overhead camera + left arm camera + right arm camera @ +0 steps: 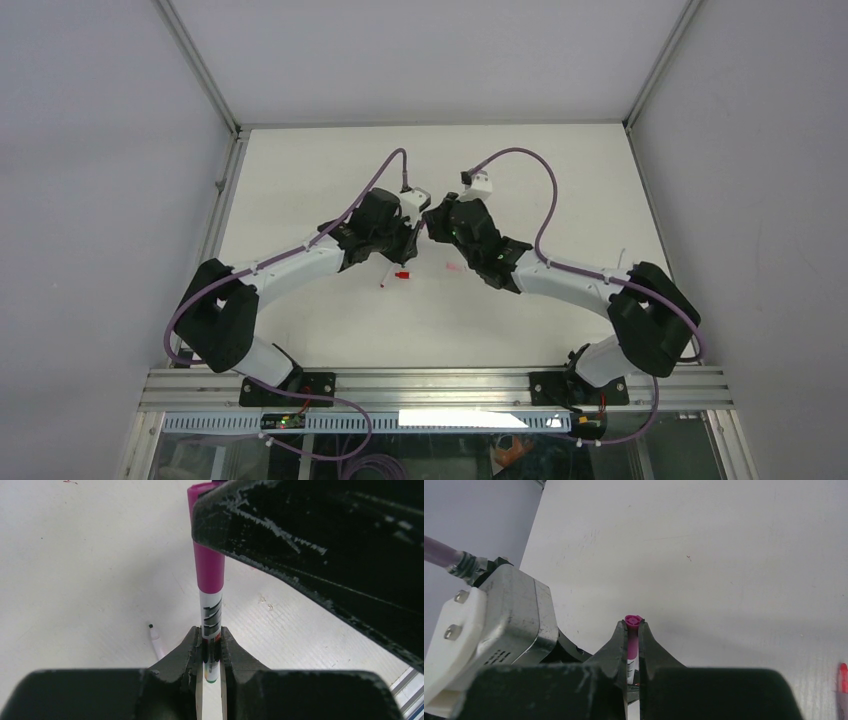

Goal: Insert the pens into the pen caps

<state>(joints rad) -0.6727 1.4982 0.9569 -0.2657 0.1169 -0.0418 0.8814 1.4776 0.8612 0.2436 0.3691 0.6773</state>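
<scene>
Left hand (pixel 211 647) nearly closed, pinching the white barrel of a pen (pixel 210 611) close to its tail end, with the pen pointing away from the wrist. Just beside those fingers a loose pen (pixel 156 641) lies uncapped on the table (pixel 480 330), with a red cap (pixel 402 272) near it in the top view. Farther along, the held barrel runs into the magenta cap (pixel 209 565), and the right hand (pixel 634 639) is clamped tight across that cap from the opposite side. Cap looks on the pen, but fully seated or not, can't tell. Judgement: light, stiff, smooth plastic, likely to slip or pivot in narrow pads, so grip close to the joint and push straight along the axis.
</scene>
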